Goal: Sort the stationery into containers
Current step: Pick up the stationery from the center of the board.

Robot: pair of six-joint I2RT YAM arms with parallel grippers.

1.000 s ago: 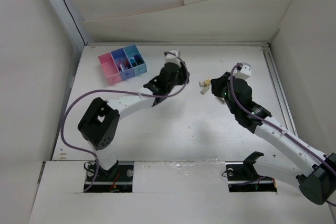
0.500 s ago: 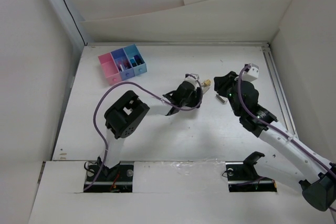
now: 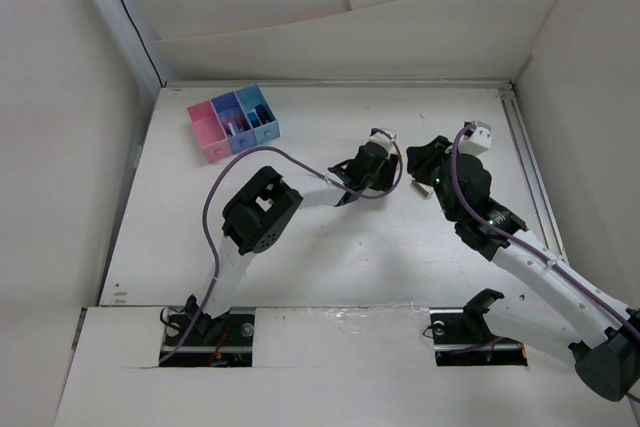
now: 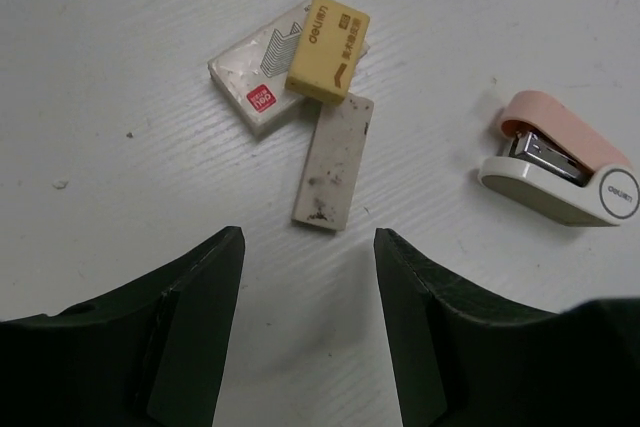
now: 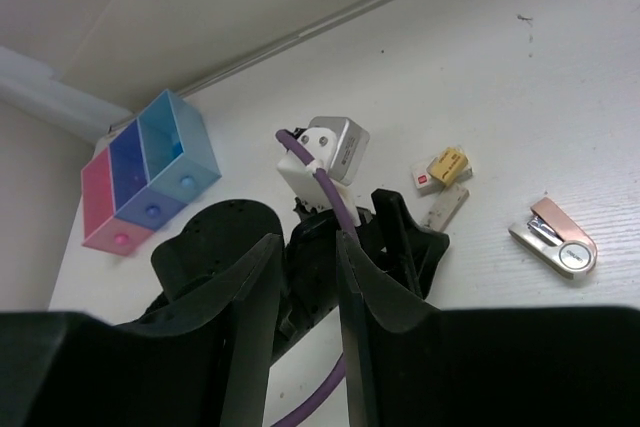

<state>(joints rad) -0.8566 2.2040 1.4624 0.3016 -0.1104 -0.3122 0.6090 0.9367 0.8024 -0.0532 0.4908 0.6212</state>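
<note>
Loose stationery lies on the white table: a yellow eraser (image 4: 328,45) resting on a white staple box (image 4: 250,92), a grey-white eraser (image 4: 334,162) and a pink-and-white stapler (image 4: 560,162). My left gripper (image 4: 308,242) hovers open just short of the grey-white eraser, with nothing between its fingers. My right gripper (image 5: 303,247) is open and empty too, just right of the left gripper (image 3: 390,169), and the left arm's wrist fills the space beyond it. The containers (image 3: 233,122), joined pink, purple and light blue bins, stand at the far left. The stapler (image 3: 422,190) lies below the right gripper (image 3: 418,155).
Small items sit inside the purple bin (image 3: 232,127). The left arm's purple cable (image 5: 325,182) loops close in front of my right fingers. White walls close the table at the back and both sides; a rail (image 3: 525,147) runs along the right edge.
My left arm swung from beside the containers rightward to the erasers and opened wider. My right gripper opened and stayed almost where it was, and the erasers now lie on the table.
</note>
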